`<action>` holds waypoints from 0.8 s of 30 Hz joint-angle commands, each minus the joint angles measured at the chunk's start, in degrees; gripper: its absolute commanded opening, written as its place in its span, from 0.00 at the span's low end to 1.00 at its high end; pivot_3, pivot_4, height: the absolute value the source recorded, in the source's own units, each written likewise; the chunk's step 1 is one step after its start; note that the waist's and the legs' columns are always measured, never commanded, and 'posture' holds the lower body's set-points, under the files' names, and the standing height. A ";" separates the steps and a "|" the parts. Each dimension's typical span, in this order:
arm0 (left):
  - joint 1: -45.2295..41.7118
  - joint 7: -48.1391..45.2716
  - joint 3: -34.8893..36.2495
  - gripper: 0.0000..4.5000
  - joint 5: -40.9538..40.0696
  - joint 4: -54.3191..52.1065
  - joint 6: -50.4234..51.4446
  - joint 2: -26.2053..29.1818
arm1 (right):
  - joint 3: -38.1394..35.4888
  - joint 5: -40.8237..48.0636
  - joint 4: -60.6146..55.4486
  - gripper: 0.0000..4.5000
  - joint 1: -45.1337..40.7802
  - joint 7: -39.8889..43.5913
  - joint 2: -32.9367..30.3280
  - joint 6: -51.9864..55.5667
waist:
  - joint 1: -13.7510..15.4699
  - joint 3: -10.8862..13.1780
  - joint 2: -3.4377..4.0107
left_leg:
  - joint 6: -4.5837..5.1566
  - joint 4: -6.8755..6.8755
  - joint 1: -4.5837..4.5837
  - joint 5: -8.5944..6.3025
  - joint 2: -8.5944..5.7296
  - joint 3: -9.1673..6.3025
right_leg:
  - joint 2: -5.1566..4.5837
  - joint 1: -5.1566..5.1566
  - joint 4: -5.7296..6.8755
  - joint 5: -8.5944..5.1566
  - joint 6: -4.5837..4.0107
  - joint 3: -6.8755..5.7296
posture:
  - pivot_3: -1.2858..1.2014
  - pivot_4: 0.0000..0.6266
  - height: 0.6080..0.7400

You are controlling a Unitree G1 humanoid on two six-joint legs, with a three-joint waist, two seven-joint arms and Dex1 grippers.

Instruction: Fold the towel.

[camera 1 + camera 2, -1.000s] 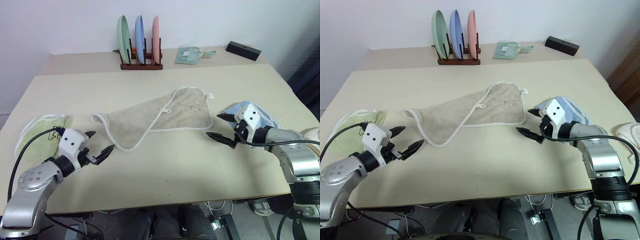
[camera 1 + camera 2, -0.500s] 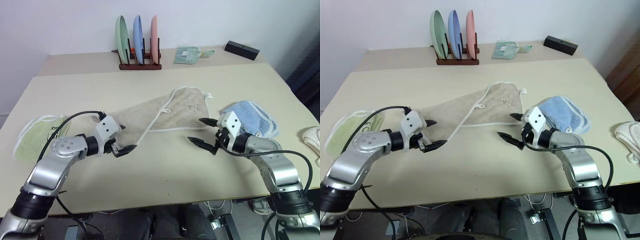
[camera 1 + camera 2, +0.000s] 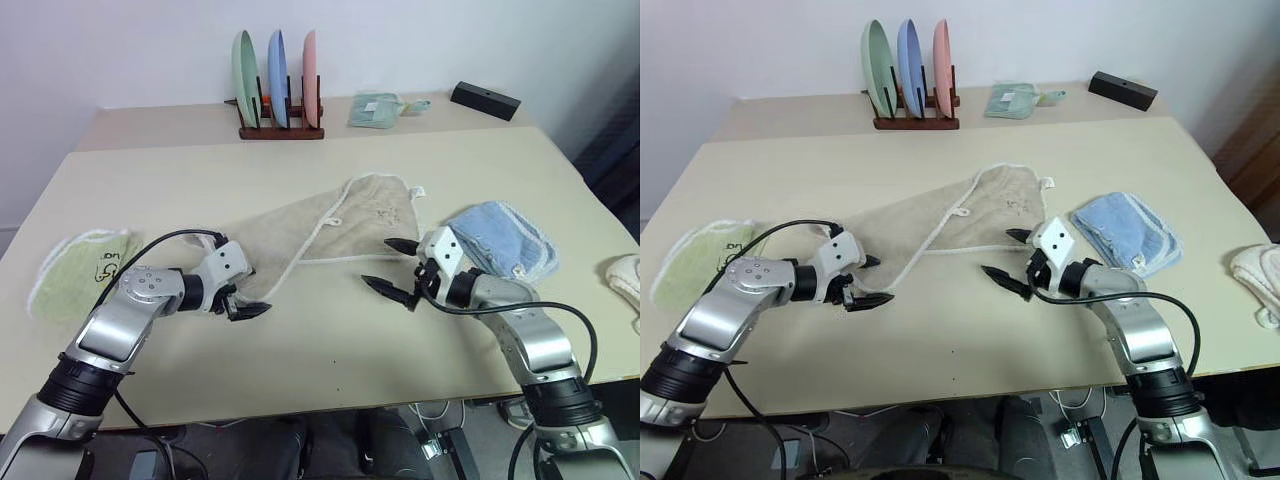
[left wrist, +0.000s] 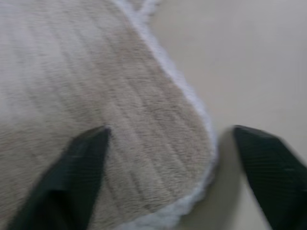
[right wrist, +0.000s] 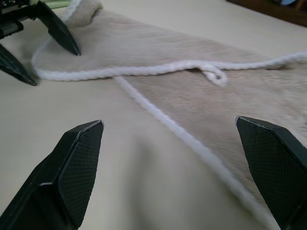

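Item count on the surface (image 3: 330, 350): one beige towel (image 3: 330, 235), one green towel (image 3: 75, 272), one blue folded towel (image 3: 505, 240), one rack (image 3: 282, 128) holding three upright plates (image 3: 278, 65), one pale green cloth (image 3: 378, 108), one black box (image 3: 486, 100), and part of one white cloth (image 3: 625, 275) at the right edge.

The beige towel lies flat and skewed near the middle of the surface, with one edge doubled over so that its white piping runs diagonally across it. A small white loop (image 5: 214, 75) lies on the fold.

Left arm: bent inward, forearm low, gripper (image 3: 243, 297) angled down and toward the centre. Its fingers (image 4: 84, 158) are spread and straddle the towel's near left corner, one finger above the cloth and one beyond the piped edge. The left wrist view is blurred; the fingers appear not to be closed on the cloth.

Right arm: bent inward, gripper (image 3: 395, 270) pointing nearly level toward the left. Its fingers (image 5: 79, 158) stand wide apart, hold nothing, and sit just off the towel's near right edge.
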 commanded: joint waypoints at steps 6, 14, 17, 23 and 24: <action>0.05 2.34 1.10 0.01 2.53 1.93 -2.92 -0.41 | -0.14 -0.05 -1.13 1.00 -1.11 -1.00 1.02 -0.95 | 0.01 0.00 0.00 | 0.00 0.01 0.01 0.00 0.00 0.00 | 0.00 0.01 0.00 0.00 0.00 0.00 | 0.52 0.24 1.00; 7.90 0.15 9.80 0.01 -3.82 -8.18 -3.44 2.68 | 0.07 -6.59 1.76 1.00 -4.55 -4.06 -1.57 -3.83 | -0.50 0.01 0.01 | 0.00 0.00 -0.03 0.00 0.00 0.02 | 0.01 -0.06 0.02 0.00 0.00 0.02 | 0.52 0.24 1.00; 17.20 -2.51 15.93 0.01 -4.03 -11.83 -4.42 8.08 | 0.82 -12.71 7.64 1.00 -9.94 -6.29 -3.89 -8.96 | -1.21 0.02 0.02 | 0.00 -0.04 -0.02 0.00 0.00 0.03 | 0.01 -0.08 0.03 0.00 0.00 0.01 | 0.52 0.24 1.00; 34.65 -4.72 25.88 0.01 -3.22 -14.63 -6.05 13.25 | 4.98 -21.75 21.87 1.00 -20.35 -6.65 -6.63 -20.50 | -1.59 0.11 0.19 | 0.00 -0.16 0.02 0.00 0.04 0.12 | 0.01 -0.09 0.00 -0.01 -0.02 0.03 | 0.52 0.24 1.00; 36.32 -4.53 26.67 0.01 -2.70 -15.05 -6.76 13.16 | 5.35 -22.54 23.88 1.00 -21.57 -6.63 -6.60 -22.00 | -1.50 0.11 0.19 | 0.00 -0.16 0.03 0.00 0.05 0.11 | 0.01 -0.05 -0.04 -0.01 -0.01 0.01 | 0.52 0.24 1.00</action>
